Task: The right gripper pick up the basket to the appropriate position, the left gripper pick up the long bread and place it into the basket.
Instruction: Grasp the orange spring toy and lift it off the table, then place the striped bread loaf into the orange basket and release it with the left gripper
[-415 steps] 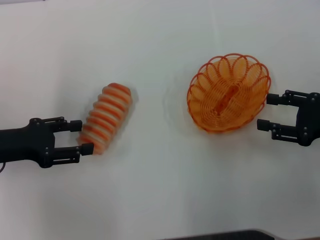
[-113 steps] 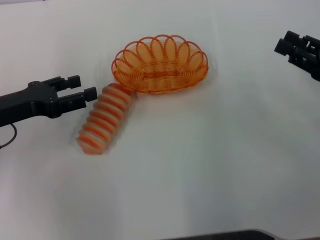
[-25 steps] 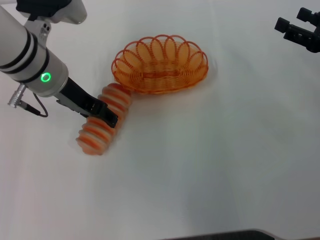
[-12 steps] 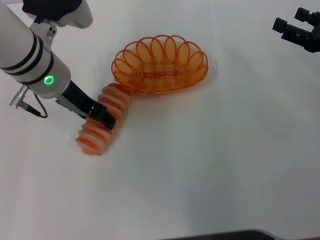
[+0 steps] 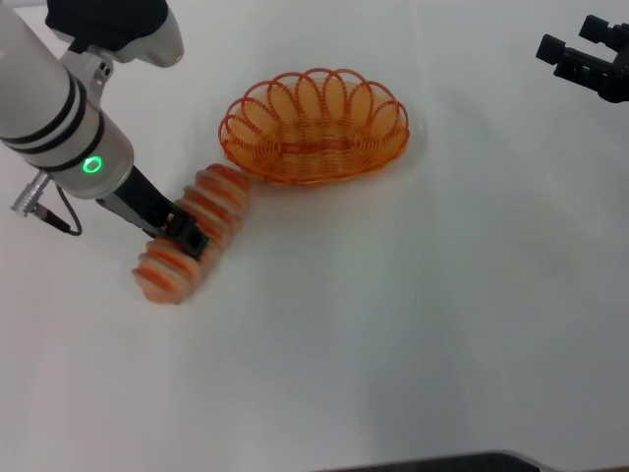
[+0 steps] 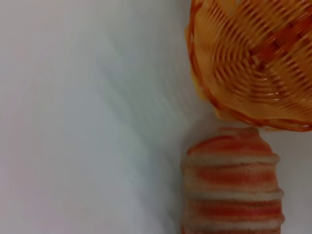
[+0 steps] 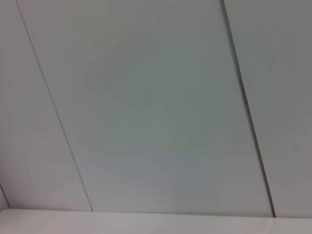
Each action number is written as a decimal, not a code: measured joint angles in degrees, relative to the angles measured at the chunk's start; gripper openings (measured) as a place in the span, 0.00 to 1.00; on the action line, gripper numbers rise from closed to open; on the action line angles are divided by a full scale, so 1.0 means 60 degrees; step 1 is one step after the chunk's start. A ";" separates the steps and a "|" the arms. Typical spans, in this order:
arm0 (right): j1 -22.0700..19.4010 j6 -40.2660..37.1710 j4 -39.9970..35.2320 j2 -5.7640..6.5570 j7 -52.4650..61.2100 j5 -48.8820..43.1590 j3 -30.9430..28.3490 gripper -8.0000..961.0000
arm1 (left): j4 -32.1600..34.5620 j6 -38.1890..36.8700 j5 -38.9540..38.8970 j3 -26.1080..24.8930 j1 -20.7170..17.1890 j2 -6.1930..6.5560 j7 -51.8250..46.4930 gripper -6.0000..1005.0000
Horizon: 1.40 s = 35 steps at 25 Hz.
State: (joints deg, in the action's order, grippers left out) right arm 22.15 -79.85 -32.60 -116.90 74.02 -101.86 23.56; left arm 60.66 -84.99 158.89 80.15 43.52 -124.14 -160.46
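Observation:
The long bread [image 5: 217, 200], striped orange and cream, lies slanted on the white table just left of and in front of the basket [image 5: 313, 165]. My left gripper [image 5: 188, 235] reaches down from the upper left and is closing across the loaf's middle, with one black finger showing on its near side. The orange wire basket stands upright and holds nothing. In the left wrist view the bread's end [image 6: 233, 187] sits close to the basket's rim [image 6: 229, 109]. My right gripper [image 5: 578, 54] hovers open at the far right, well away from both.
The white tabletop [image 5: 423, 315] spreads out in front of and to the right of the basket. A dark edge [image 5: 442, 462] runs along the near side. The right wrist view shows only pale wall panels [image 7: 146, 107].
The bread has shifted slightly left and toward me, together with my left gripper on it. The basket has shifted left and farther back, and the right gripper has moved up and farther back.

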 joint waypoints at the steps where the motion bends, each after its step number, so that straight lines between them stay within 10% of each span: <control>1: 0.0000 -0.0001 0.0000 0.0001 0.0003 0.0000 0.0000 0.97 | 0.0004 -0.0004 0.0003 -0.0018 0.0000 0.0011 -0.0001 0.59; 24: -0.0033 -0.0105 0.0006 0.0002 0.0141 0.0000 0.0030 0.97 | 0.0433 -0.0272 0.0705 -0.1273 0.0106 0.0099 -0.0075 0.42; 35: -0.0097 -0.0435 -0.0002 0.0058 0.0113 0.0000 0.0227 0.97 | 0.1372 -0.0362 0.0777 -0.1751 0.0564 0.0514 0.1714 0.32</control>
State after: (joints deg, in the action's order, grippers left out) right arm 21.57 -82.46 -32.61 -116.55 74.70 -101.86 24.92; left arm 68.89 -87.16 163.55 69.64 46.91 -121.06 -150.18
